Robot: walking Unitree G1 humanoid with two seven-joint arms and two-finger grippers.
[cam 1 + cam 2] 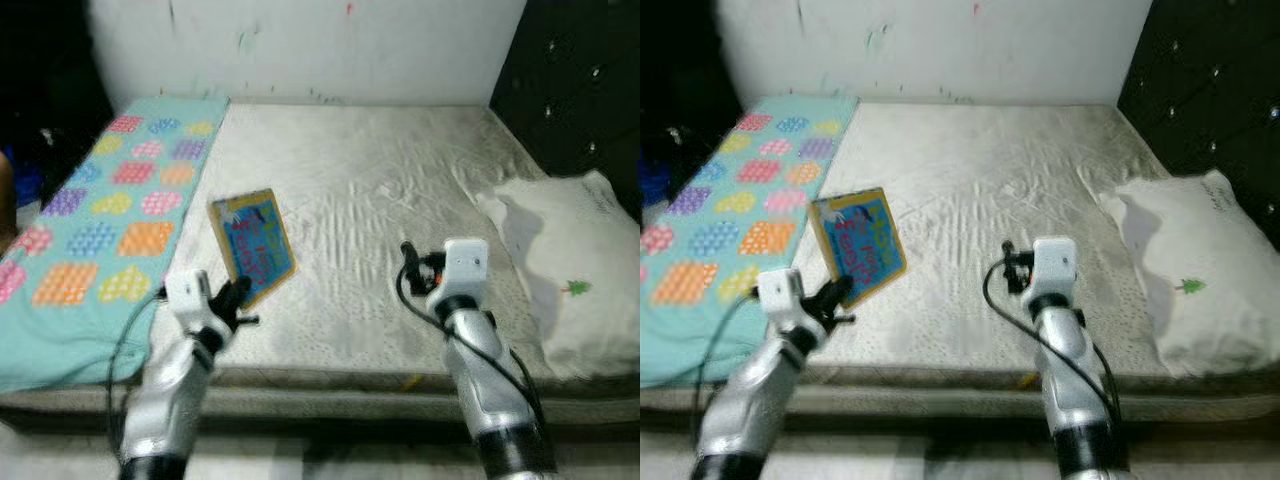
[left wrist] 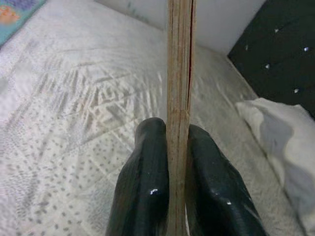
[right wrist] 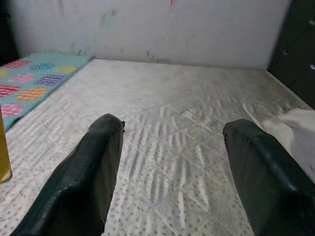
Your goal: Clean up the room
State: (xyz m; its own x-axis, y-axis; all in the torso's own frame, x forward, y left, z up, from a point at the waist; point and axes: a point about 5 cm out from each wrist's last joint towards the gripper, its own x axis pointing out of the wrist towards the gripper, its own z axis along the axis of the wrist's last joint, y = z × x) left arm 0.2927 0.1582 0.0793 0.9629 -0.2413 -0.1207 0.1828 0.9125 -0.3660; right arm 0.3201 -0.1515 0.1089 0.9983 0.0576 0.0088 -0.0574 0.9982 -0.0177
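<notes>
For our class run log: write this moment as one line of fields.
left end effector: shut on book | right end effector: open above mattress | pillow: on mattress

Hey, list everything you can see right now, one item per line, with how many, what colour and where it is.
book: one, blue cover with yellow edge, over the mattress near the blanket, clamped at its lower edge
mattress: one, off-white, quilted, across the middle
blanket: one, teal with coloured heart patches, on the mattress's left side
pillow: one, white with a small green mark, at the right of the mattress
headboard: one, black, tufted, at the right
wall: one, white, behind the mattress
left gripper: one, black fingers, shut on the book
right gripper: one, black fingers, open over the mattress
</notes>
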